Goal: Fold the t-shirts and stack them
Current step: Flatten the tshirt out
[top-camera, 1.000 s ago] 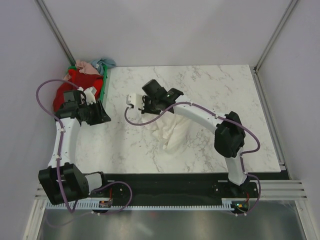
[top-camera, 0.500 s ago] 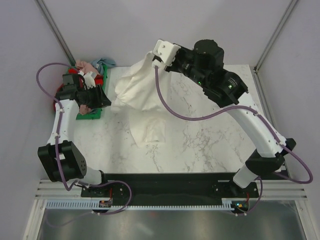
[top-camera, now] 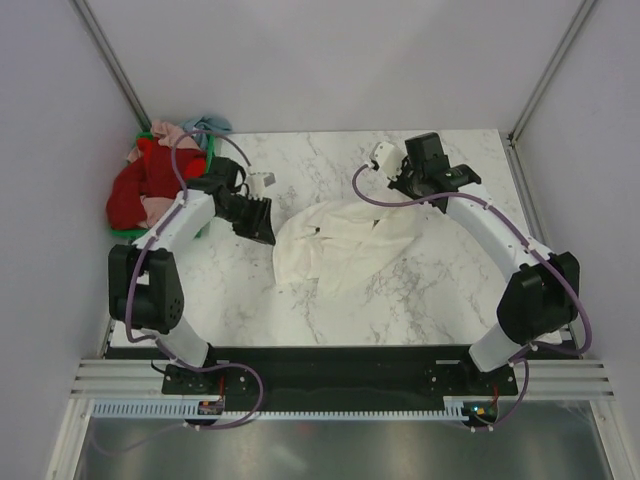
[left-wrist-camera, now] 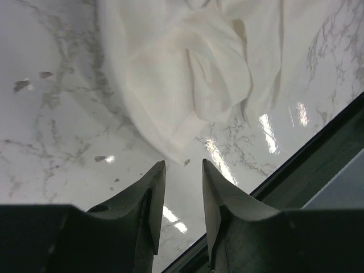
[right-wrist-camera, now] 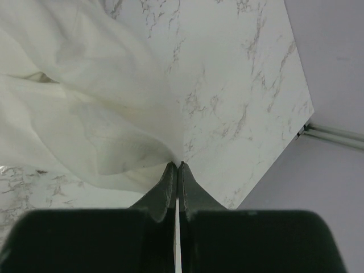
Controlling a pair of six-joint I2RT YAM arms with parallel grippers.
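A cream-white t-shirt (top-camera: 340, 245) with a small black print lies spread and rumpled on the marble table. My right gripper (top-camera: 400, 192) is at its far right corner, shut on a pinch of the cloth edge (right-wrist-camera: 170, 156); from there the shirt (right-wrist-camera: 85, 114) fans out to the left. My left gripper (top-camera: 267, 226) hovers at the shirt's left edge. Its jaws (left-wrist-camera: 183, 168) are open with nothing between them, and a tip of the shirt (left-wrist-camera: 187, 74) lies just beyond the fingertips. Red (top-camera: 140, 190), pink (top-camera: 165, 133) and pale blue (top-camera: 207, 125) t-shirts are piled at the far left.
A green crate (top-camera: 205, 190) under the coloured pile sits in the table's far left corner. The black front rail (top-camera: 340, 360) runs along the near edge. Grey walls close in the left, back and right sides.
My right arm has come down from its raised pose and laid the white shirt out on the table. My left arm swung from the crate to the shirt's left edge, its jaws narrowing a little.
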